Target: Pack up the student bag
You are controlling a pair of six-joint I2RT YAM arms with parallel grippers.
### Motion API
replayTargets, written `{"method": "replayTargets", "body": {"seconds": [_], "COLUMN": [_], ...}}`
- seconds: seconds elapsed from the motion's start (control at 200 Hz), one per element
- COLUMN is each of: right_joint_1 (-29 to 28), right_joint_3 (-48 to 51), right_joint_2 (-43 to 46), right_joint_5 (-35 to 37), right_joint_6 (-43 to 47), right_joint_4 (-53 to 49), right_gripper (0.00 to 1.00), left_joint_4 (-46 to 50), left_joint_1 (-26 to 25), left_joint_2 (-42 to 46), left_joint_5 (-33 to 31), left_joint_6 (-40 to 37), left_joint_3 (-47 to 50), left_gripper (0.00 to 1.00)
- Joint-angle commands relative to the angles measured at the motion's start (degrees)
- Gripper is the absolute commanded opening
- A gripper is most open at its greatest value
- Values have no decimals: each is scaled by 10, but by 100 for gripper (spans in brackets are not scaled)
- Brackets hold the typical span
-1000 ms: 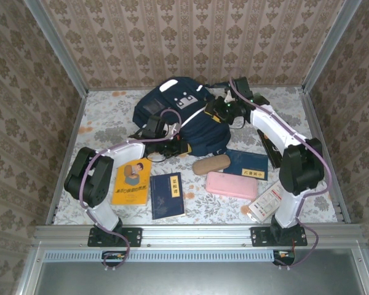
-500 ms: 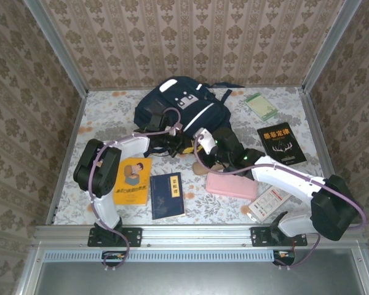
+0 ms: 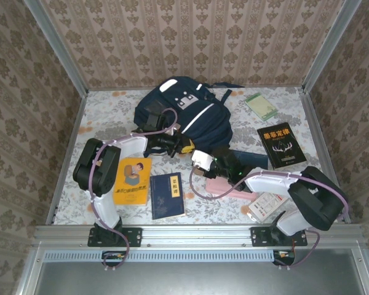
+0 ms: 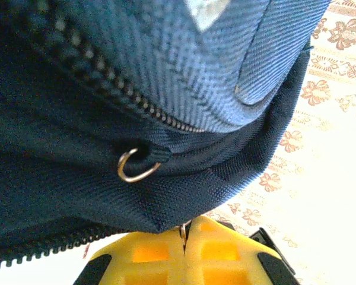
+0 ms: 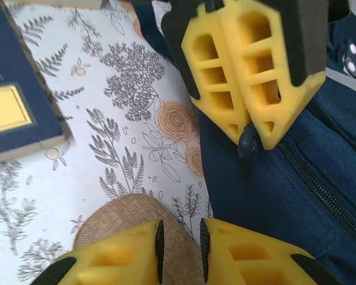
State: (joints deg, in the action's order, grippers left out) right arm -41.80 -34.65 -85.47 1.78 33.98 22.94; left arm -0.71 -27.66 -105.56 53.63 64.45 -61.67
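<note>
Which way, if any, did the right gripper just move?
Yes: right gripper came nearer, leftward, from right of the navy-blue fabric backpack to its near edge.

This looks like a robot test booth dressed up like a home. Two robot arms (image 3: 126, 147) are bolted to a metal rail (image 3: 197, 234). Metal posts (image 3: 54, 46) hold walls (image 3: 190, 37) with flowery wallpaper. A flowery cloth (image 3: 111, 114) covers the table, where a student bag (image 3: 212, 126) and books (image 3: 167, 195) lie.
</note>
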Motion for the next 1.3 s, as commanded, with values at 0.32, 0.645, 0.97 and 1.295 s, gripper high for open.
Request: {"method": "replayTargets", "body": {"seconds": [0.32,0.645,0.97,1.295], "right_joint_1": [-9,-14,-17,-18], "right_joint_3": [-20,-27,-38,-18], "right_joint_2": [-73,-80,-93,-45], "right_joint_5": [66,71,83,78], "right_joint_6": [45,37,34,7], "right_joint_4": [154,161,179,145], "right_gripper": [27,22,21,29], "left_joint_4": [-82,-119,-121,-70], "left_joint_1": [3,2,-2,-5], "left_joint_2": [-19,-34,-40,-25], "left_joint_5": [39,42,42,38], "left_joint_6": [72,108,112,65], "left_joint_3": [27,28,29,23], "left_gripper": [0,0,0,32]}}
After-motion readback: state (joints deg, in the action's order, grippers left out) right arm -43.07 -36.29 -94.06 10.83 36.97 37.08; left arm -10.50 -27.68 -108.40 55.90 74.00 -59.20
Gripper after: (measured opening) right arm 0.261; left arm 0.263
